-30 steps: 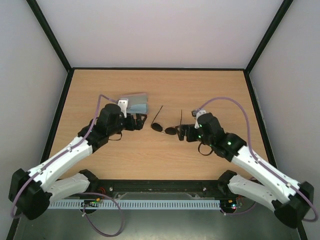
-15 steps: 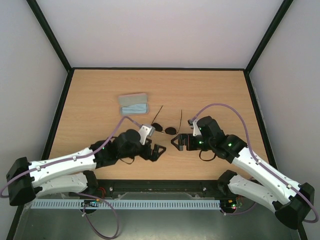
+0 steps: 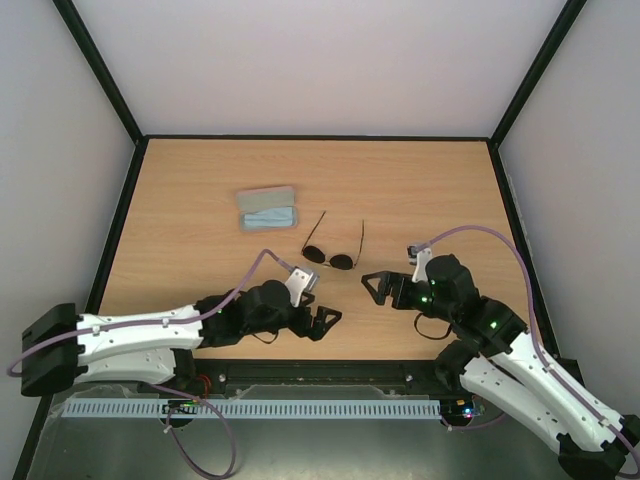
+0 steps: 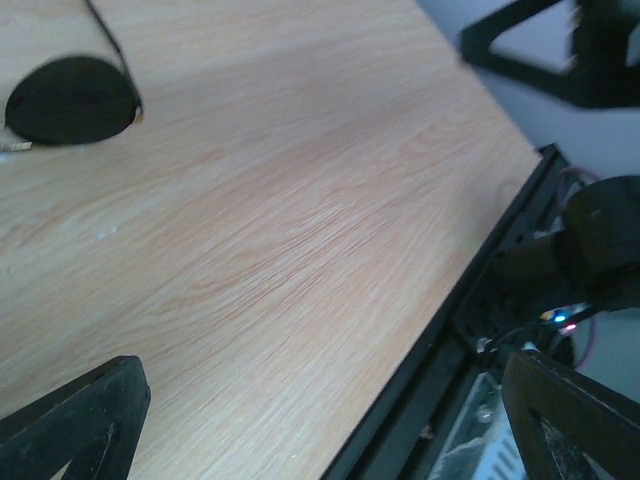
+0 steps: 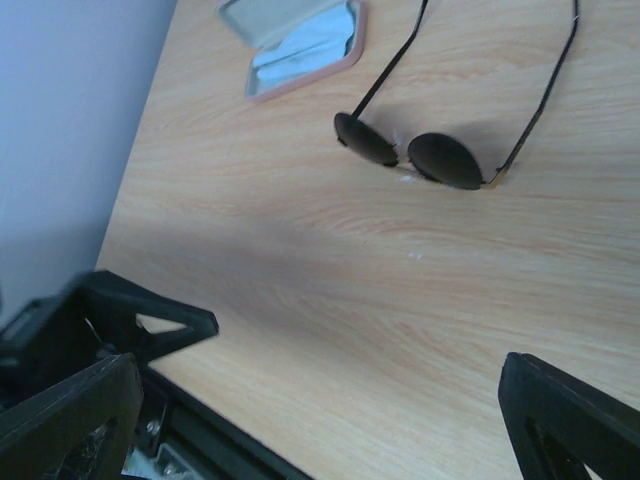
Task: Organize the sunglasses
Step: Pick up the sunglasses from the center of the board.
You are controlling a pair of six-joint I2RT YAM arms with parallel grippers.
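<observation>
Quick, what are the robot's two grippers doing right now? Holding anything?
The left gripper is open, holding nothing.
The right gripper is open, holding nothing; the sunglasses lie apart from both.

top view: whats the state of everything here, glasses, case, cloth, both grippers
sunglasses: unfolded, temple arms spread, lying on the table, not held
case: open, lid laid back
cloth: lying inside the open case
left gripper: open, empty, low near the table's front edge
right gripper: open, empty, apart from the sunglasses
</observation>
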